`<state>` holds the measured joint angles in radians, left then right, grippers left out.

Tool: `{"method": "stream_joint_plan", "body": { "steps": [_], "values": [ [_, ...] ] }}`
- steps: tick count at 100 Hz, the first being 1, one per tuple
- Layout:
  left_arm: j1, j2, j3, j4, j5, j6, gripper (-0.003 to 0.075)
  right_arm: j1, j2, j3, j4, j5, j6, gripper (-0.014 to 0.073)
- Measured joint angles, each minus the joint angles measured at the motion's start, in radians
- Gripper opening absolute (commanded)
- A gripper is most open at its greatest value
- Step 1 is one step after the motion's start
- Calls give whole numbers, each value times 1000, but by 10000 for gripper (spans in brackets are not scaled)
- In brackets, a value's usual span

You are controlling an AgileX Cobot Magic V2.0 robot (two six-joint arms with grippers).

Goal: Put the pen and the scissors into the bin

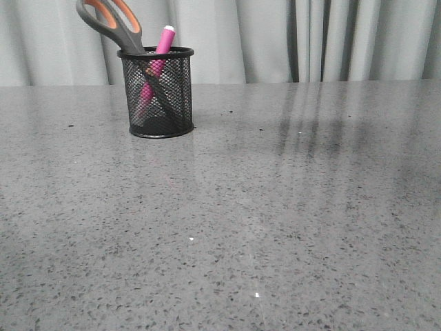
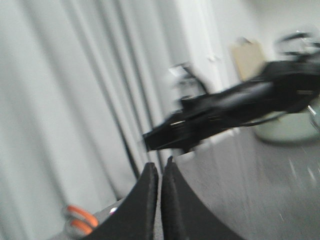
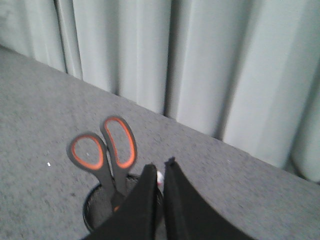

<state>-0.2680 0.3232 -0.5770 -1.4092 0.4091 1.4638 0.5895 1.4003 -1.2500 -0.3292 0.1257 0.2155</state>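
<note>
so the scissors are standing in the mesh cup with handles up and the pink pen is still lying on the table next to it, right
Not quite. The scissors do stand handles up in the mesh cup, but the pink pen is not on the table: it stands inside the cup too, leaning beside the scissors with its white end above the rim. The front view shows this.

Neither arm appears in the front view; both show only through their own wrist cameras. The left gripper (image 2: 160, 172) has its two black fingers (image 2: 142, 205) drawn nearly together with a thin slit between them and nothing held, while the other arm (image 2: 235, 107), dark and blurred, stretches across the space beyond it. The right gripper (image 3: 159, 172) likewise has its black fingers (image 3: 177, 205) pressed almost together, empty.
</note>
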Motion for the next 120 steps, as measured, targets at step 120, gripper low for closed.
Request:
{"method": "stream_joint_plan", "body": {
  "steps": [120],
  "values": [
    [0, -188, 360, -235, -95, -8, -10, 0, -1114, 808, -172, -17, 0, -58]
  ]
}}
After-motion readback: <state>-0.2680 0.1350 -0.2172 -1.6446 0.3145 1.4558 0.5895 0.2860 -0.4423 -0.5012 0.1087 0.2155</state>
